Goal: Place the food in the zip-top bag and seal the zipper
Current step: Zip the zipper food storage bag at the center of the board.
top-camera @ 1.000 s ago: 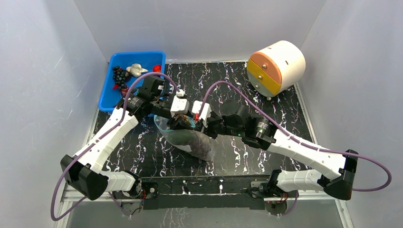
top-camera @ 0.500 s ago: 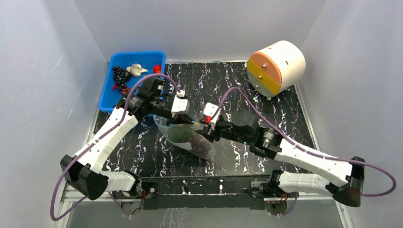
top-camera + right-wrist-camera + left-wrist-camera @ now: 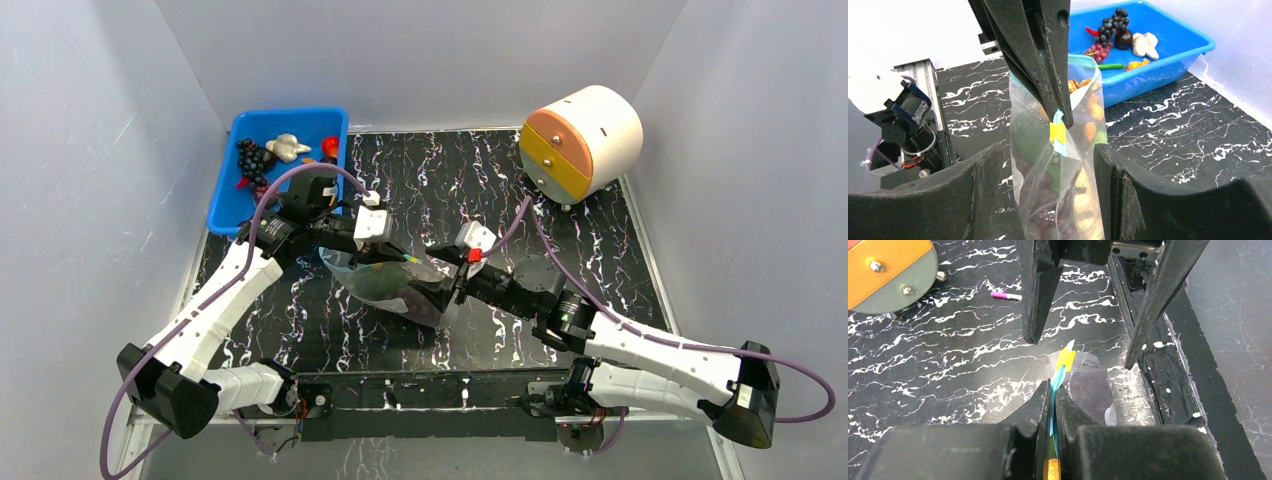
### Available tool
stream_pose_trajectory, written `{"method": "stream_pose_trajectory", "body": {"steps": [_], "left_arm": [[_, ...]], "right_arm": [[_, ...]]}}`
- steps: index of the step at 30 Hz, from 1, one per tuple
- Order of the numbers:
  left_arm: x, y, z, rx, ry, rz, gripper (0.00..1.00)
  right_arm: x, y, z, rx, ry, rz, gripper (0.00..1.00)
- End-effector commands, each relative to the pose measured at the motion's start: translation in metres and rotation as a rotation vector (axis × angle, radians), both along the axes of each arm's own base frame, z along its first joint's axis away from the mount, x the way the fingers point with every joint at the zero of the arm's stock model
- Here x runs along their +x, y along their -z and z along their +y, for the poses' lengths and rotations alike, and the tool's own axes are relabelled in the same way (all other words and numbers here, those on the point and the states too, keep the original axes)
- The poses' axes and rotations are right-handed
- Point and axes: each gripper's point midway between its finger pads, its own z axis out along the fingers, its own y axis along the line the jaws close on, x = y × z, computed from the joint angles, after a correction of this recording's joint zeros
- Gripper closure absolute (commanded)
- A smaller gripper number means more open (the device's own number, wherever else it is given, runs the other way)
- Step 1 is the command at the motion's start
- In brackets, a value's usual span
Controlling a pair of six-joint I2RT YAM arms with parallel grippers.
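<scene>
Zipper (image 3: 1058, 379) first: my left end effector (image 3: 1052, 400) is clamped flat on the teal strip at the bottom centre of the left wrist view. A yellow tab (image 3: 1066, 358) pokes out just past its tips. The zip-top bag (image 3: 1063, 210) hangs below that pinch in the middle of the right wrist view. Through the plastic I see orange-brown pieces (image 3: 1089, 131), a green piece (image 3: 1027, 132) and something dark lower down.

My right end effector (image 3: 1048, 155) stands wide, with one finger on each side of the bag at the bottom of the frame. I cannot tell whether either one touches the plastic. The left fingers come down from the top of that view onto the bag's mouth, just beyond the gap between my right fingers, so they leave that gap free.

At the upper right of the right wrist view sits a blue bin (image 3: 1168, 67) holding a grape bunch (image 3: 1110, 24), a white piece (image 3: 1144, 44) and some small red and orange bits. In the overhead view a white-and-orange drum (image 3: 585, 135) stands at the upper right on the black marbled bench (image 3: 610, 250), well apart from the bag. A small pink stick (image 3: 1005, 295) lies on the bench near the drum, at the upper left of the left wrist view.
</scene>
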Motion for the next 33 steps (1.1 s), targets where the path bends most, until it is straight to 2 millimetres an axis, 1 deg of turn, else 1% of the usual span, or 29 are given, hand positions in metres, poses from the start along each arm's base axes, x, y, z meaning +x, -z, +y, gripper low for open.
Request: {"method": "stream_pose_trajectory", "body": {"steps": [1,5,8,9,10,11,12,14,16,18,19,20,21,22,23,26,28,30,33], "left_arm": [[-0.016,-0.028,-0.005,-0.115,0.080,-0.044,1.00],[-0.019,-0.027,-0.004,-0.117,0.086,-0.036,1.00],[-0.022,-0.029,-0.003,-0.121,0.095,-0.038,1.00],[-0.023,-0.029,-0.003,-0.122,0.097,-0.040,1.00],[-0.024,-0.030,-0.002,-0.126,0.098,-0.044,1.00],[-0.024,-0.029,-0.002,-0.130,0.099,-0.044,1.00],[-0.026,-0.030,-0.002,-0.134,0.100,-0.043,1.00],[-0.027,-0.029,-0.003,-0.142,0.104,-0.022,1.00],[-0.030,-0.030,-0.003,-0.152,0.116,-0.018,1.00],[-0.030,-0.031,-0.004,-0.158,0.122,-0.017,1.00],[-0.030,-0.031,-0.004,-0.161,0.125,-0.019,1.00],[-0.030,-0.033,-0.004,-0.163,0.124,-0.024,1.00],[-0.028,-0.034,-0.003,-0.155,0.105,-0.036,0.92],[-0.024,-0.034,0.001,-0.133,0.067,-0.073,0.52],[-0.022,-0.037,0.005,-0.122,0.045,-0.133,0.36],[-0.022,-0.049,0.007,-0.142,0.038,-0.190,0.33],[-0.026,-0.056,0.005,-0.161,0.068,-0.187,0.33],[-0.030,-0.056,0.002,-0.168,0.102,-0.166,0.33],[-0.029,-0.048,0.001,-0.152,0.133,-0.144,0.35]], "right_arm": [[0.003,-0.032,0.001,0.139,0.011,-0.087,0.36],[0.007,-0.014,0.003,0.080,-0.002,-0.117,0.35],[0.008,-0.009,0.001,0.052,-0.013,-0.142,0.36],[0.008,-0.007,0.001,0.046,-0.021,-0.150,0.41],[0.007,-0.008,0.001,0.048,-0.029,-0.160,0.56],[0.006,-0.009,0.001,0.061,-0.036,-0.170,0.66],[0.006,-0.008,0.002,0.066,-0.039,-0.174,0.68],[0.009,-0.003,0.004,0.070,-0.033,-0.175,0.68],[0.011,-0.007,0.009,0.071,-0.040,-0.186,0.69],[0.014,-0.010,0.009,0.065,-0.026,-0.195,0.71],[0.013,-0.013,0.010,0.071,-0.032,-0.203,0.79],[0.011,-0.016,0.012,0.069,-0.048,-0.210,0.90],[0.009,-0.015,0.014,0.049,-0.065,-0.208,1.00],[0.007,-0.017,0.013,0.040,-0.073,-0.207,1.00],[0.006,-0.018,0.011,0.038,-0.073,-0.205,1.00],[0.005,-0.016,0.012,0.015,-0.087,-0.197,1.00],[0.004,-0.015,0.016,-0.025,-0.105,-0.181,1.00],[0.005,-0.017,0.018,-0.058,-0.111,-0.167,1.00],[0.005,-0.025,0.019,-0.055,-0.113,-0.176,1.00]]}}
